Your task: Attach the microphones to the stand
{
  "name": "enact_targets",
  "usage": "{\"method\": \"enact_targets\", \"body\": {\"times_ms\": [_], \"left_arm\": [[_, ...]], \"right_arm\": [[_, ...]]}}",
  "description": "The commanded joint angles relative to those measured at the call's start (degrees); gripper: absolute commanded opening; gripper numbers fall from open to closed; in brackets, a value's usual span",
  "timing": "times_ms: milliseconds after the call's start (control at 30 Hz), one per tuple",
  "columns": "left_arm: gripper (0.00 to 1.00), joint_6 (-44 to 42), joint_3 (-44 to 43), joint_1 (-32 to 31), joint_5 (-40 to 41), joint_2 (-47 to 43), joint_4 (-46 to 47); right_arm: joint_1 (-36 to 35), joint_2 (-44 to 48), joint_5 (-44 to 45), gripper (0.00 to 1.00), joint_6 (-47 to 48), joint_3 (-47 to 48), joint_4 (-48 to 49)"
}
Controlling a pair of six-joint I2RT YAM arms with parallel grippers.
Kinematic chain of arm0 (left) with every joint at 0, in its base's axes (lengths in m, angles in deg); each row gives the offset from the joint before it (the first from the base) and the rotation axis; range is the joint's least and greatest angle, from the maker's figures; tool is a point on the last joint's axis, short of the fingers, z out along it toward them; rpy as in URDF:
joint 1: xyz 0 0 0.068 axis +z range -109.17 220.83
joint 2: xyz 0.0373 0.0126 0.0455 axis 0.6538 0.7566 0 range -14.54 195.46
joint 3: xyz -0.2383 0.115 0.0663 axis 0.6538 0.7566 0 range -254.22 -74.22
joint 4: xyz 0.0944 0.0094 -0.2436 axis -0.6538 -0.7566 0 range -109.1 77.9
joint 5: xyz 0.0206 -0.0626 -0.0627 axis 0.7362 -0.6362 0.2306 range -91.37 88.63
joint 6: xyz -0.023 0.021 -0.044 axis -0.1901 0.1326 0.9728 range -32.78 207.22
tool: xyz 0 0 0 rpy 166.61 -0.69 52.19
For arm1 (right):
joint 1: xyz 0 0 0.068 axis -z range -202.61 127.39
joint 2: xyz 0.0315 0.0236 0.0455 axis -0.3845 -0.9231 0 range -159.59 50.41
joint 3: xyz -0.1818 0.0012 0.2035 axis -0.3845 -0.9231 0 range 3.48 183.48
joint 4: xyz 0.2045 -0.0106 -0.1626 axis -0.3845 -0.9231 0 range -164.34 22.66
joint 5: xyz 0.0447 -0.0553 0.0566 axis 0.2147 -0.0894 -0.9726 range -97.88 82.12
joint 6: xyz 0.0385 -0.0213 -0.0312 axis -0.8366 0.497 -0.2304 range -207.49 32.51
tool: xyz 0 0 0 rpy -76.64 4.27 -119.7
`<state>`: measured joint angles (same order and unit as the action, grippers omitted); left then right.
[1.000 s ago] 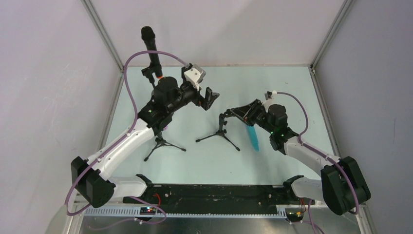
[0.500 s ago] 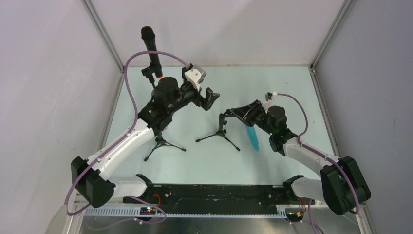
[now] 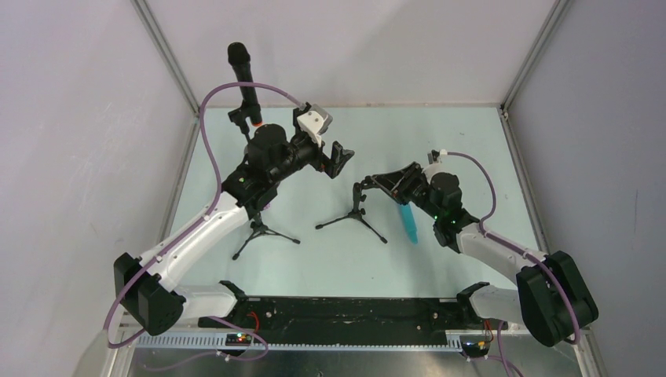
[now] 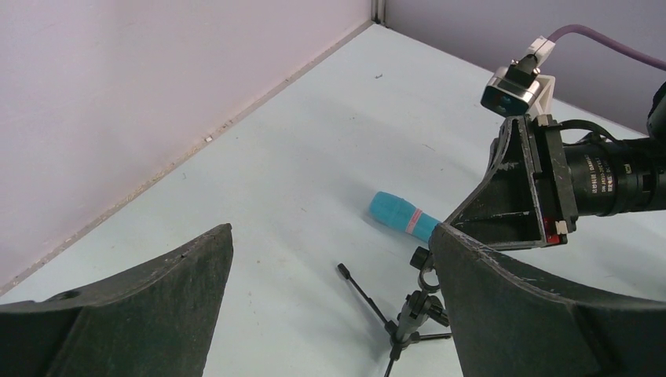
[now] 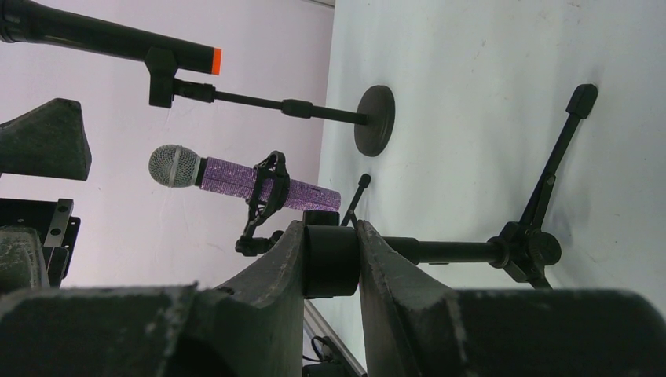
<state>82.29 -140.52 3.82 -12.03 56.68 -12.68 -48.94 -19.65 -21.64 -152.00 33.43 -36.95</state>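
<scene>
The black microphone with the orange ring (image 3: pixel 245 82) sits clipped on a round-base stand at the back left; it also shows in the right wrist view (image 5: pixel 110 39). The glittery purple microphone (image 5: pixel 243 177) sits in a clip on a tripod stand, hidden under the left arm in the top view. The light blue microphone (image 3: pixel 408 221) lies flat on the table, also in the left wrist view (image 4: pixel 402 216). My right gripper (image 3: pixel 369 183) is shut on the black head (image 5: pixel 331 259) of a small empty tripod stand (image 3: pixel 357 210). My left gripper (image 3: pixel 340 159) is open and empty, above and left of that stand (image 4: pixel 408 310).
The round base (image 5: pixel 373 119) of the black microphone's stand sits near the back left corner. The purple microphone's tripod legs (image 3: pixel 263 234) spread beside the left arm. Walls close the table on the left, back and right.
The right wrist has stayed in about the same place while holding the stand's head. The left arm and the microphones have not moved.
</scene>
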Motion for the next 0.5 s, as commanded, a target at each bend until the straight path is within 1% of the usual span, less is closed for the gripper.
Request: {"method": "enact_targets", "body": {"times_ms": [0,467], "left_arm": [[1.00,-1.20,0.91,-0.51,0.64,-1.61,1.39],[1.00,-1.39,0.97,-0.61,0.75,-1.43,1.37]], "right_arm": [[-1.63,-2.82,1.52,0.00,4.63,-5.04,-17.01],[-3.85,-1.51,5.28,0.00,3.31,-6.08,-19.64]]}}
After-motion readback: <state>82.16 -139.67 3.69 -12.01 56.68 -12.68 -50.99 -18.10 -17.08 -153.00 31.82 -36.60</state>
